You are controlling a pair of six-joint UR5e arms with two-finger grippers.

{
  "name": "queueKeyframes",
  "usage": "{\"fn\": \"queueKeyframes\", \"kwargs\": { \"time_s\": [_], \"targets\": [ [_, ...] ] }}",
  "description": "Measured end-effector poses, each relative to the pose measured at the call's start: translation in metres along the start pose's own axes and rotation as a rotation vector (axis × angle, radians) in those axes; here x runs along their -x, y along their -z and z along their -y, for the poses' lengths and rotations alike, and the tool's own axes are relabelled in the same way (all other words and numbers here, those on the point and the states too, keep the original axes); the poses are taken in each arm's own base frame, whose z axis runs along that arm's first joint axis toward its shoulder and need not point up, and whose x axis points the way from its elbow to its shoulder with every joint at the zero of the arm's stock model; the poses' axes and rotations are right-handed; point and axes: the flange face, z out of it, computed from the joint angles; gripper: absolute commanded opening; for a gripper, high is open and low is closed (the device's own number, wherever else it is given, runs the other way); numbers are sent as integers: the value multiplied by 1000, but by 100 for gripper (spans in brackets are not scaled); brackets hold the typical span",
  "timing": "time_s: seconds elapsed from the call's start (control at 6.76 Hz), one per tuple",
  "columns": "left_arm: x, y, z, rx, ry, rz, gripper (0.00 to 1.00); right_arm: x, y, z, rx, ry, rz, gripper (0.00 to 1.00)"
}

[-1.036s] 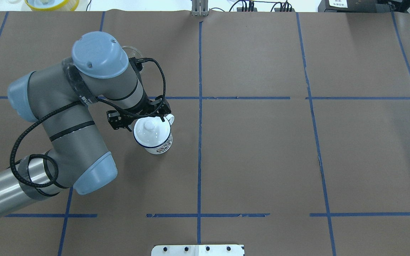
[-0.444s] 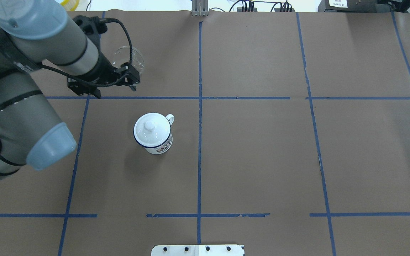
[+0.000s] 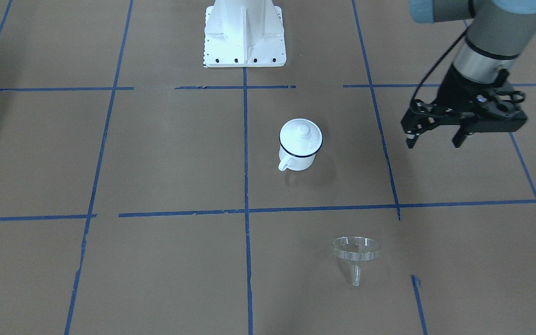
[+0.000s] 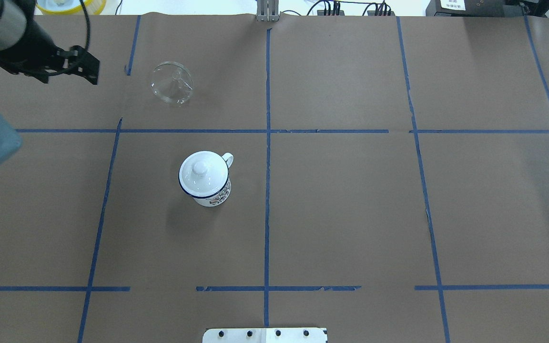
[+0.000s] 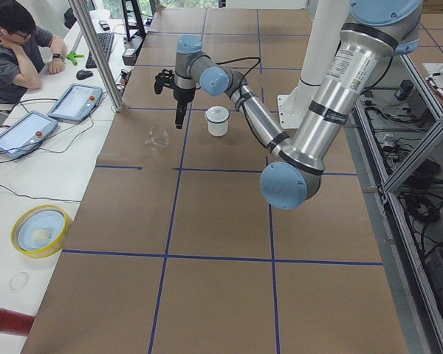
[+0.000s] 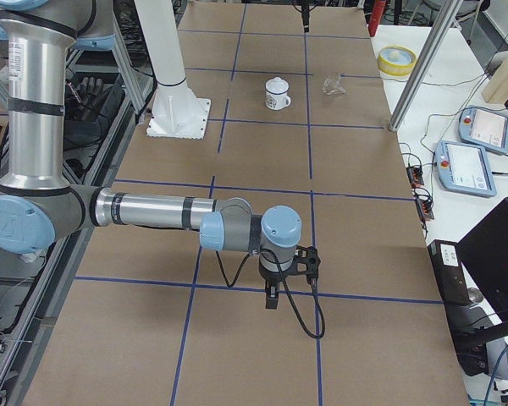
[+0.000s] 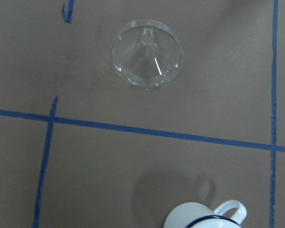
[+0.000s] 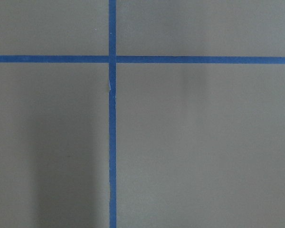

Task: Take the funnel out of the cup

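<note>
Off to my right, the right end effector (image 6: 272,298) hangs over a blue tape line (image 8: 112,142); it is empty, though I cannot tell whether it is open or closed. Ahead, the white cup (image 4: 206,183) stands upright, lid (image 4: 201,170) on. At its 11 o'clock, well apart, the clear funnel (image 4: 171,83) lies on the worktop (image 4: 350,214). At the funnel's 9 o'clock, my left end effector (image 3: 433,139) hovers released, empty.

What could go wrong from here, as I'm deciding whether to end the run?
The funnel lies tipped on its side on the table, apart from the cup; its round cone might roll if nudged. It is clear against the brown surface, so it could be overlooked. The left gripper hangs open off to one side; a low sweep might hit it.
</note>
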Motion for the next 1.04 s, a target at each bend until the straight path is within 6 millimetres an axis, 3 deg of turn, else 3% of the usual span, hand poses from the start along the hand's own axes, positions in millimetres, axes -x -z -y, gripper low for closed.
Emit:
{"fn": "queueKeyframes", "kwargs": {
  "time_s": [0.3, 0.59, 0.74, 1.04],
  "targets": [
    [155, 5, 9, 58, -43, 27, 100, 0, 0, 0, 0, 0, 0, 100],
    [298, -4, -9, 98, -54, 69, 100, 0, 0, 0, 0, 0, 0, 100],
    [345, -10, -31, 110, -69, 76, 100, 0, 0, 0, 0, 0, 0, 100],
    [400, -32, -71, 137, -55, 79, 100, 0, 0, 0, 1, -1, 0, 100]
  ]
}}
